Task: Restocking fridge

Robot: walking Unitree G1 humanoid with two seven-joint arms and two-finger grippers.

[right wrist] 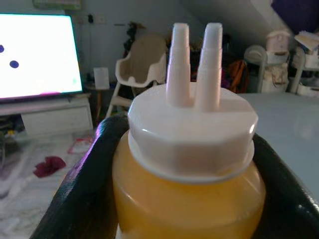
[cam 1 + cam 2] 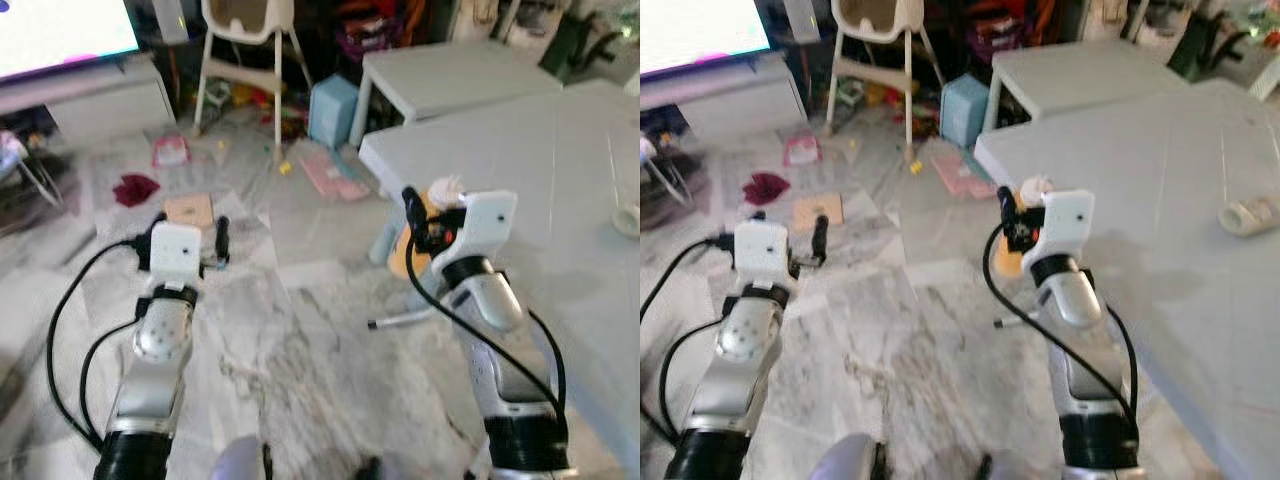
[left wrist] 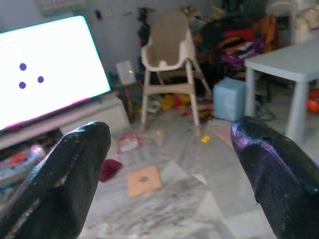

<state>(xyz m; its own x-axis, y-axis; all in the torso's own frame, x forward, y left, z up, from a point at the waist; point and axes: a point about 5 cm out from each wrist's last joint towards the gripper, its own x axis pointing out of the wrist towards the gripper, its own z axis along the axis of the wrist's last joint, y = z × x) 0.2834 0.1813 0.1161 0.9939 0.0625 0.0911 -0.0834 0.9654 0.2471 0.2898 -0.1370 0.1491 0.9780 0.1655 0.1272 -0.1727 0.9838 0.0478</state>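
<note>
The right gripper clasps a yellow squeeze bottle beside the white table — soft, probably slippery plastic, best held below its cap — while the left gripper hangs open

My head cameras look forward and steeply down over both forearms onto the marble floor. The two eyes share nearly the whole scene, including the white table on the right and the high chair at the far side. My left wrist camera faces level across the room toward the lit screen and that same high chair, seen far off between its fingertips. My right wrist camera sits very close behind a yellow squeeze bottle, facing the same far wall.
</note>
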